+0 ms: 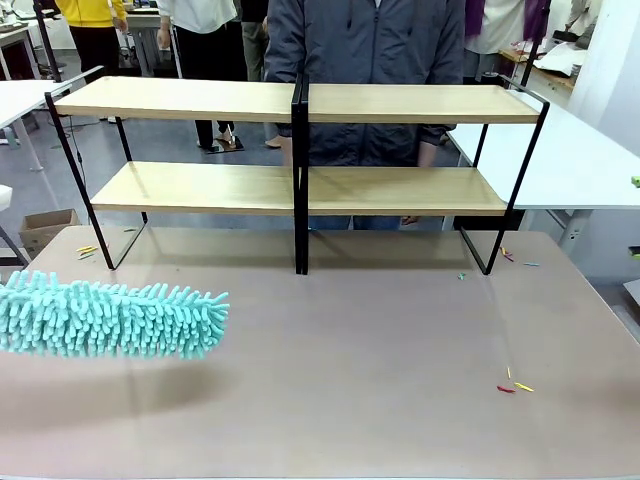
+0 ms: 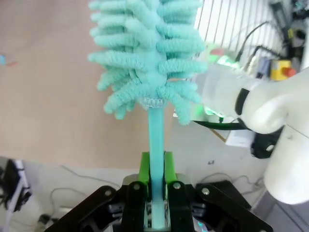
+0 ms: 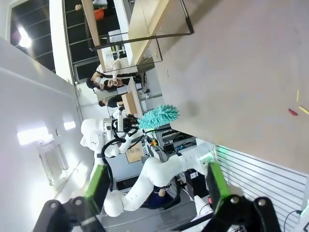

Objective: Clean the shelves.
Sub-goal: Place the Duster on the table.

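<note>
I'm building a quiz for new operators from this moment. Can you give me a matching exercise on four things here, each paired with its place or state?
Things:
1. fluffy turquoise microfibre duster
2. two-tier light wooden shelves in a black metal frame
3. left end effector
4. right end effector

States:
A. open, holding nothing
B. standing at the table's far side
C. held out over the table's left part
D. shut on a thin handle

Pairs: 1-C, 2-B, 3-D, 4-A
</note>
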Robot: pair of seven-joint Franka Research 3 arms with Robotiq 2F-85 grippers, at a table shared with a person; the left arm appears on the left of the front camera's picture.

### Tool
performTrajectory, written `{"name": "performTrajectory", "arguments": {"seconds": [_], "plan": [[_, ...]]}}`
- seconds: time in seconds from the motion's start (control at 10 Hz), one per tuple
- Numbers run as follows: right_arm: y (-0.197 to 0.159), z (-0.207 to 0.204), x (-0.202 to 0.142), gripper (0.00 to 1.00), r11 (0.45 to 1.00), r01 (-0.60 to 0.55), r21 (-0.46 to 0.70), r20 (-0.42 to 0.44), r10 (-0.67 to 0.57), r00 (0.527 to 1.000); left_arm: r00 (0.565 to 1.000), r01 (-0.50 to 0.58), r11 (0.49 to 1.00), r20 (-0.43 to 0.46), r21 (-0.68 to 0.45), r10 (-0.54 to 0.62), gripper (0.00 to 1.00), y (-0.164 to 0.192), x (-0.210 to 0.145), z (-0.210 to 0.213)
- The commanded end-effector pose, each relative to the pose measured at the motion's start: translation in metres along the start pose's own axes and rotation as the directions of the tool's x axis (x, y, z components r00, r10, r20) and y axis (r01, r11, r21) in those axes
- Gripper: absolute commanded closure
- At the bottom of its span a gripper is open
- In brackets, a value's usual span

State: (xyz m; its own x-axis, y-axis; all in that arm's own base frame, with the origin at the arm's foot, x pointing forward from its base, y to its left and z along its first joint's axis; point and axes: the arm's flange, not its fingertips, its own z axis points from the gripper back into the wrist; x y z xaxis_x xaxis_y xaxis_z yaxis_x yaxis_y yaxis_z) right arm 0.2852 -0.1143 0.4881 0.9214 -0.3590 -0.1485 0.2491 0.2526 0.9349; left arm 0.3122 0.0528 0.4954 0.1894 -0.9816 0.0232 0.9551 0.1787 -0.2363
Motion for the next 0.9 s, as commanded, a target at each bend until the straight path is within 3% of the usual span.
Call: {"name": "performTrajectory", "arguments": {"seconds": [0.0,0.1,0.2,0.3,0.4,0.5,0.6,0.7,0.8], "plan": [[0.000,0.000,0.001,0.00,0.999,-0.029,0.024,0.006,0.029,1.000,0.997,-0.030,0.999,0.066,0.015,0.029,0.87,0.000,-0.005,0.008],[0.000,0.000,0.001,0.00,0.999,-0.029,0.024,0.006,0.029,1.000,0.994,-0.041,0.999,0.099,0.011,0.039,0.51,0.001,-0.004,0.009],[0.000,0.000,0.001,0.00,0.999,-0.029,0.024,0.006,0.029,1.000,0.993,-0.052,0.998,0.105,0.025,0.049,0.30,0.003,-0.003,0.011],[0.000,0.000,0.001,0.00,0.999,-0.029,0.024,0.006,0.029,1.000,0.977,-0.103,0.994,0.192,0.045,0.093,0.00,0.005,0.001,0.019],[-0.001,0.002,-0.001,0.00,1.000,0.000,-0.003,0.004,0.000,1.000,0.937,-0.184,0.982,0.308,0.035,0.164,0.00,0.012,0.002,0.041],[0.010,0.001,-0.010,0.00,0.998,-0.061,-0.001,0.016,0.061,0.998,0.847,-0.305,0.952,0.449,-0.034,0.287,0.00,0.020,0.001,0.074],[0.021,-0.002,-0.018,0.00,0.997,-0.077,0.008,0.031,0.077,0.997,0.734,-0.400,0.900,0.527,-0.175,0.429,0.07,0.022,-0.001,0.103],[0.030,-0.009,-0.025,0.00,0.997,-0.080,0.023,0.038,0.079,0.996,0.623,-0.464,0.807,0.512,-0.365,0.591,0.00,0.023,-0.002,0.119],[0.040,-0.017,-0.032,0.00,0.996,-0.074,0.041,0.035,0.073,0.997,0.504,-0.555,0.617,0.364,-0.558,0.783,0.00,0.028,0.002,0.119]]}}
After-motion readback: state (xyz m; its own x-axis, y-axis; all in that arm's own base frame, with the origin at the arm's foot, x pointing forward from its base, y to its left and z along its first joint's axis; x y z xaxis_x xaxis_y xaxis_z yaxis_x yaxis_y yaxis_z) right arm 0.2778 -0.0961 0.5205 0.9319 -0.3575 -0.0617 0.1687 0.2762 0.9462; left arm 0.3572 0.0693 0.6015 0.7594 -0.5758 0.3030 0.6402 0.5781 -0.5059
